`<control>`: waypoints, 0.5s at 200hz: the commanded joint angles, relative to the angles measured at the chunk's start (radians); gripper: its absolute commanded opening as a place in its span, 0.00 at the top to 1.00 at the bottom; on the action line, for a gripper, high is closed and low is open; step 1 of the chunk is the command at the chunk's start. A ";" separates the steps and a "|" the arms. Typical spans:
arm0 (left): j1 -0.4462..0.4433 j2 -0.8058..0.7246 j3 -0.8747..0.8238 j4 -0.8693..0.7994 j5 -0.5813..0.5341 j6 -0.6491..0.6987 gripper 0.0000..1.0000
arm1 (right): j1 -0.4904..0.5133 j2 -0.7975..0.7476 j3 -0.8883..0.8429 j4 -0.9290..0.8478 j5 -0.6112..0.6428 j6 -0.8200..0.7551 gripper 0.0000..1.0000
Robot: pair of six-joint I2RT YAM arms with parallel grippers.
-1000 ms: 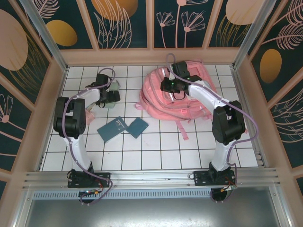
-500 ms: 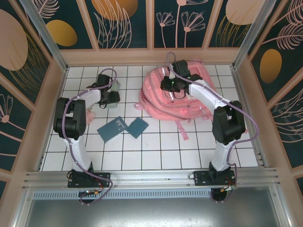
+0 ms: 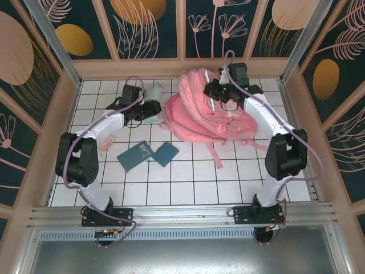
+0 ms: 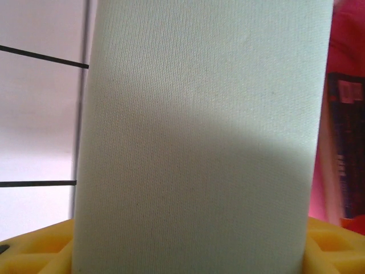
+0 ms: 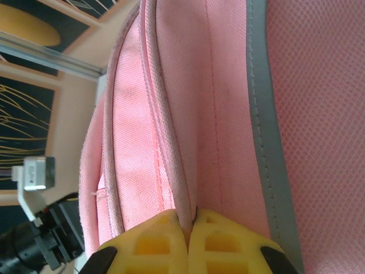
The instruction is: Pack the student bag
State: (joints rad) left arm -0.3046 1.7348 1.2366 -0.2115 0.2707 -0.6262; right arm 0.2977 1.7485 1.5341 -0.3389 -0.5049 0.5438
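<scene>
The worktop (image 3: 188,182) is a white surface ruled into squares by dark lines. It is walled by dark teal panels (image 3: 151,28) painted with peach and gold leaves and flowers.

One student bag (image 3: 197,123), pink, lies at the upper middle of the top view, its top edge pulled up toward the back wall. The right gripper (image 3: 222,91) is at that raised edge. In the right wrist view its yellow fingertips are closed tight on a fold of the bag's pink fabric (image 5: 228,85), beside a pale grey strip (image 5: 259,114).

Just left of the bag, the left gripper (image 3: 144,109) grips one pale green fabric case (image 3: 154,108). In the left wrist view the case (image 4: 199,142) stands between the yellow pads (image 4: 34,251).

Two dark teal booklets (image 3: 135,155) (image 3: 165,153) lie side by side at the middle left of the worktop, apart from the bag. Their cover marks are too small to read.

A dark label (image 4: 345,148) at the right edge of the left wrist view carries lines of print, too blurred to read.
</scene>
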 commanded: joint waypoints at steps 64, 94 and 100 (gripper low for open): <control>-0.220 0.168 0.142 0.173 0.026 -0.260 0.43 | -0.020 -0.097 -0.035 0.192 -0.135 0.096 1.00; -0.279 0.286 0.235 0.193 0.027 -0.327 0.43 | -0.021 -0.103 -0.038 0.190 -0.128 0.096 1.00; -0.290 0.309 0.255 0.195 0.028 -0.336 0.43 | -0.021 -0.105 -0.040 0.188 -0.126 0.094 1.00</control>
State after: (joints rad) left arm -0.5587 1.9667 1.4128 -0.0635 0.2844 -0.8829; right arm 0.2745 1.7302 1.4895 -0.2718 -0.5632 0.6205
